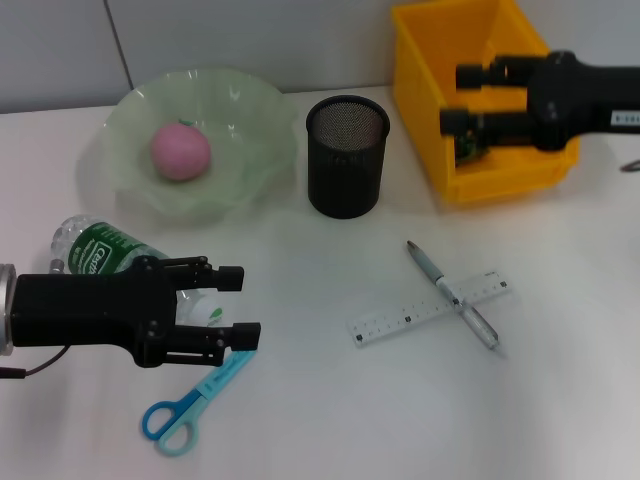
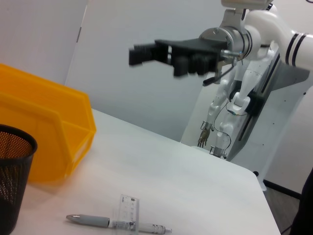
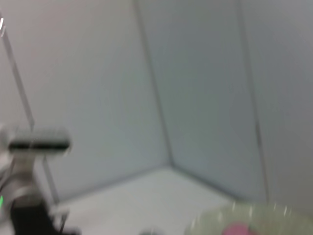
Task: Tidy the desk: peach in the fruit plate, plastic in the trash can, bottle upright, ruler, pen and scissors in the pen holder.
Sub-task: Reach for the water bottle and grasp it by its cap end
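Left gripper [image 1: 232,305] hovers, jaws apart, over the lying bottle [image 1: 110,250] to stand it; right gripper [image 1: 463,100], jaws apart, hangs over the yellow bin [image 1: 420,60].

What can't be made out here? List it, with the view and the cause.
- Bottle: head view, middle hidden behind the left gripper.
- Scissors: blade tips under that gripper.
- Yellow bin: contents mostly masked by the right gripper.
- Peach: right wrist view, blurred and edge-cut.

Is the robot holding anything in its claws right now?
No. The left gripper is open above the lying bottle, and the right gripper is open over the yellow bin, holding nothing.
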